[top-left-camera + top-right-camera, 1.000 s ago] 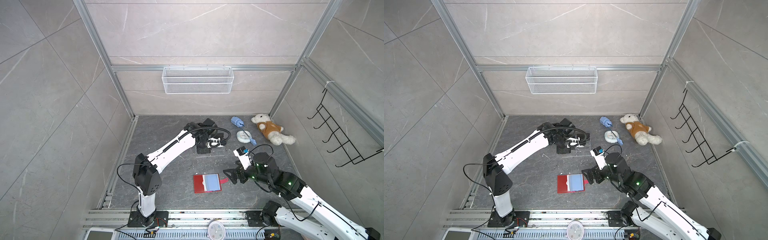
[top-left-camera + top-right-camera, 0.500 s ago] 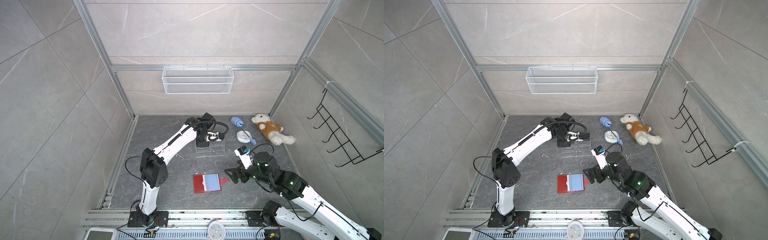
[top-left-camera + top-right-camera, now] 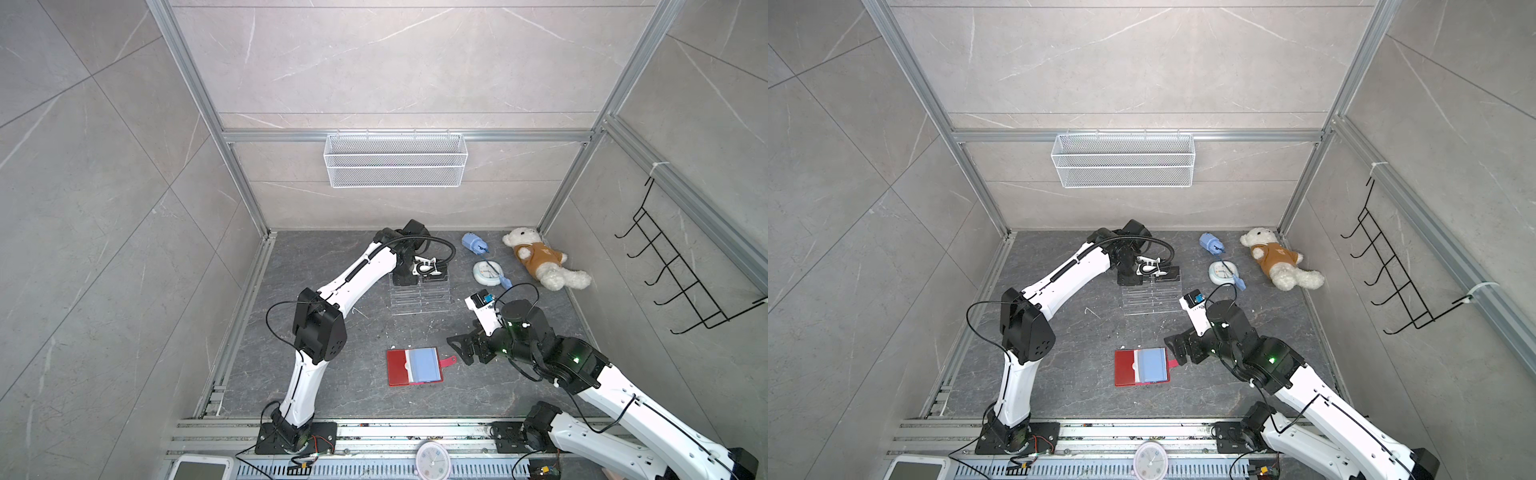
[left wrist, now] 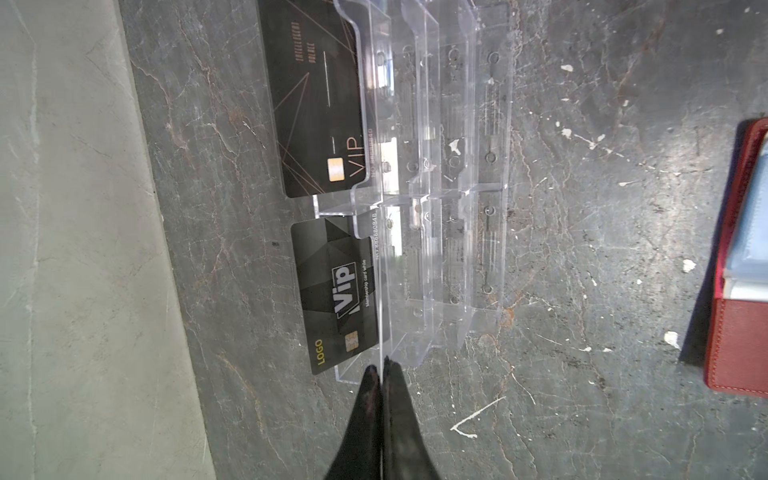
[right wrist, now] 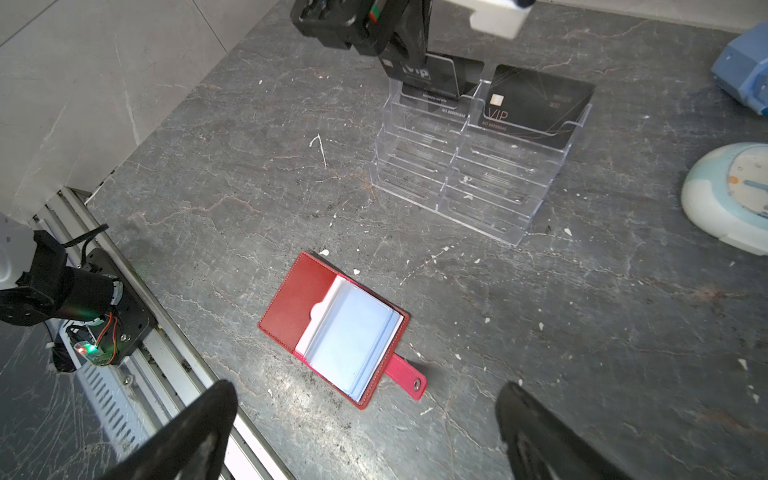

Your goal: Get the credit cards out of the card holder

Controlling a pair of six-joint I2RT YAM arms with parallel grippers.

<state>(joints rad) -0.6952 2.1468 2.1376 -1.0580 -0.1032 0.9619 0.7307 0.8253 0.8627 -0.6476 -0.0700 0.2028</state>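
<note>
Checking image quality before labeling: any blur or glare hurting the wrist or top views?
Left wrist view: shut left end effector is soft, print on the cards sharp, clear stand shows glints. Right wrist view: right end effector blurred at the picture's edge, red card holder sharp. Both top views: evenly lit, frame lines splay, card print unreadable.

top views look down; close wrist views share stand (image 4: pixel 449 199)

Matt red leather-look card holder (image 5: pixel 291 303) with smooth pale blue plastic sleeves (image 5: pixel 353 332); glossy clear acrylic stand (image 5: pixel 490 183); satin black plastic credit cards (image 5: pixel 540 104); scuffed grey stone-look tabletop (image 5: pixel 623 332).
</note>
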